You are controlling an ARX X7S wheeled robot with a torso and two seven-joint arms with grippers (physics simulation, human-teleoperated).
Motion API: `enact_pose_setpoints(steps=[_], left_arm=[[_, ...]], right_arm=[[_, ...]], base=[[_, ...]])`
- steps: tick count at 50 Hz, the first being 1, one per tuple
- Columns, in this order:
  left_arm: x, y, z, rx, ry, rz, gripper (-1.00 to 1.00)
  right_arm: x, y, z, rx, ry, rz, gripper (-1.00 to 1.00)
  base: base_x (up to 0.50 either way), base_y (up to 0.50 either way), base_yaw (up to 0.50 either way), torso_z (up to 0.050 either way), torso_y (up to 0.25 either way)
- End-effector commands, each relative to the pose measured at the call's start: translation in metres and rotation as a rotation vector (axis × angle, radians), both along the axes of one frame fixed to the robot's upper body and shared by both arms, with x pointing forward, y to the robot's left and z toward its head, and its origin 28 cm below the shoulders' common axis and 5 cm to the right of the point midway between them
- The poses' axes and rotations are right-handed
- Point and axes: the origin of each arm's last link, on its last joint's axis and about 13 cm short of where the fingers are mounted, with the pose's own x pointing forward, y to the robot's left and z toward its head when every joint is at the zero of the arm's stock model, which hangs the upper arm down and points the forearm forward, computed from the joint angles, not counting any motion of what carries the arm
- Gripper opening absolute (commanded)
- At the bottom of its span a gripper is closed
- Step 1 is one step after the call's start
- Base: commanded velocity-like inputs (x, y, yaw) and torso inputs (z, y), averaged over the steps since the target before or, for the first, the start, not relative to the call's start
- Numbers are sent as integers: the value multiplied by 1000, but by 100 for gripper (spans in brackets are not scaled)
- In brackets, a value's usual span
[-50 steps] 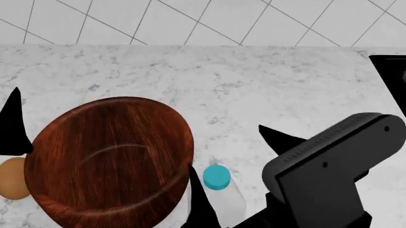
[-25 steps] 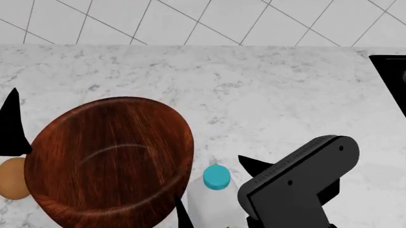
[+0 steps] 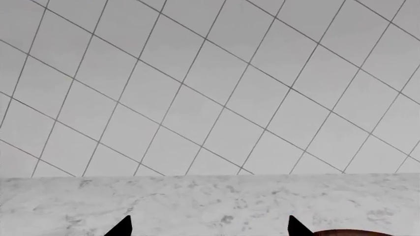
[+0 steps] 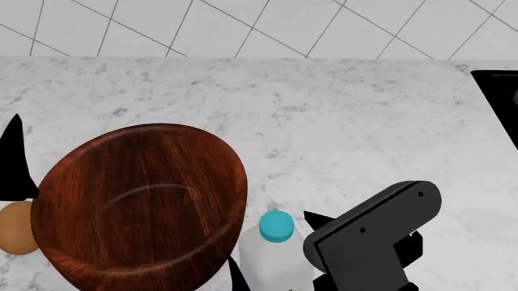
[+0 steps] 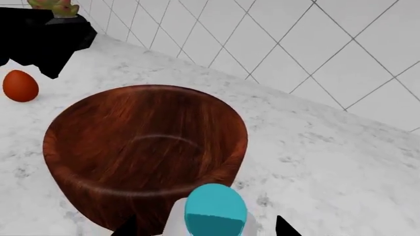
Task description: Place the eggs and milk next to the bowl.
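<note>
Since a second ago the right gripper (image 4: 271, 264) has slid in around the milk (image 4: 277, 227), which stands upright just beside the bowl (image 4: 137, 206); its fingers straddle the bottle, contact unclear. A careless retreat could topple it against the bowl. The left fingers (image 3: 125, 227) are spread, empty.

A white-and-grey marbled bench (image 4: 348, 115) is carrying a large glossy reddish-brown wooden bowl (image 4: 137, 206), a blue-capped white plastic milk bottle (image 4: 277, 242) just beside it, and a tan-orange egg (image 4: 14, 227).
</note>
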Motion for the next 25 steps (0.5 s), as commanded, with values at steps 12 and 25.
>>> enact_pose_setpoints(steps=[12,25], left_arm=[[-4,-3,-11,-17,-1,1,100],[-5,-1,-11,-19,-6,4,100]], right_arm=[[1,5,4,41,-8,-12,-100],[20,-2,28,41,-62,-99,-100]], base=[[0,0,0,0,0],[0,0,0,0,1]])
